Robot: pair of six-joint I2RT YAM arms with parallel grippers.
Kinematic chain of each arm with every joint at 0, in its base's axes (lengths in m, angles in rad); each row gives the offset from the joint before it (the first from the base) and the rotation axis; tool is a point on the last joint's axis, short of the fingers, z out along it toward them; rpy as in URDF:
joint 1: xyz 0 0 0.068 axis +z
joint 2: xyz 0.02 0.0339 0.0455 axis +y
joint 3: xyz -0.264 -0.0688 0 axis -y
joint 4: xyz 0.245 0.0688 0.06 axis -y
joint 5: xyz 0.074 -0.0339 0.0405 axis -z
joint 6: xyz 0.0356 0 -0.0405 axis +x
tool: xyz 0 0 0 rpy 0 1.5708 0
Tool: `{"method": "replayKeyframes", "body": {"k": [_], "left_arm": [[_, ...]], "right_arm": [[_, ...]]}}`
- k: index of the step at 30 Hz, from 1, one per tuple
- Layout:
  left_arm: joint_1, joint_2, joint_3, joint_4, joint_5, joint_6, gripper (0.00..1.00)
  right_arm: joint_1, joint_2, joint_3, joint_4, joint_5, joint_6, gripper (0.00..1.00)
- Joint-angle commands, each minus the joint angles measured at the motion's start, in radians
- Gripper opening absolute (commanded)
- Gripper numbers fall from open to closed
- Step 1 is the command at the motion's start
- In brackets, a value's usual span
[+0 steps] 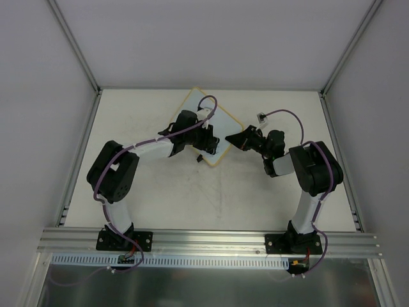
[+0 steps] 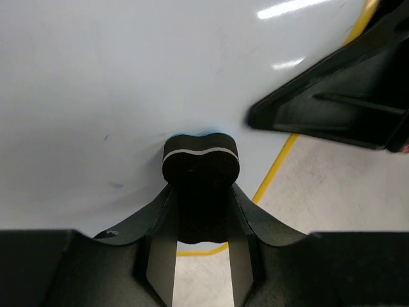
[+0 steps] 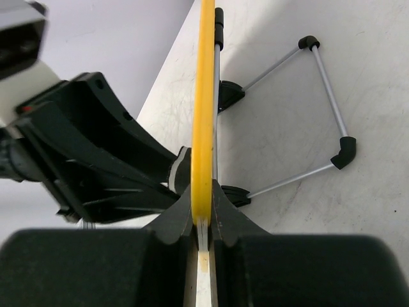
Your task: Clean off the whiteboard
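The whiteboard (image 1: 225,126), white with a yellow frame, stands tilted on its wire stand (image 3: 323,109) at the middle back of the table. My left gripper (image 1: 206,142) is shut on a black eraser (image 2: 200,160) with a thin white stripe, and presses it against the board's white face (image 2: 128,83). Only faint bluish specks (image 2: 105,136) show there. My right gripper (image 1: 235,139) is shut on the board's right edge, its jaws pinching the yellow frame (image 3: 204,96). The right wrist view also shows the eraser (image 3: 181,169) against the board beside the left gripper's fingers (image 3: 108,147).
A small white connector (image 1: 261,117) on a purple cable sits on the right arm's wrist. Grey enclosure walls stand left, right and behind. An aluminium rail (image 1: 211,240) runs along the near edge. The right gripper's finger (image 2: 332,109) reaches into the left wrist view.
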Motion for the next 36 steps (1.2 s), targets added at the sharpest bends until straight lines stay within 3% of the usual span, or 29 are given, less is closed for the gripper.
{"method": "replayKeyframes", "body": {"k": [1, 5, 13, 25, 36], "left_arm": [[0.083, -0.047, -0.071, -0.055, 0.059, -0.003, 0.00], [0.157, -0.066, -0.094, -0.087, 0.014, 0.010, 0.00], [0.169, -0.020, -0.062, -0.095, -0.001, 0.014, 0.00], [0.040, -0.015, -0.043, -0.067, -0.069, -0.002, 0.00], [-0.009, 0.014, -0.026, -0.026, -0.109, -0.019, 0.00]], "right_arm": [[0.034, -0.057, 0.025, 0.252, -0.071, 0.004, 0.00], [0.036, -0.053, 0.028, 0.252, -0.071, 0.004, 0.00], [0.036, -0.052, 0.028, 0.252, -0.071, 0.006, 0.00], [0.037, -0.041, 0.037, 0.252, -0.072, 0.012, 0.00], [0.037, -0.024, 0.066, 0.250, -0.066, 0.024, 0.00]]}}
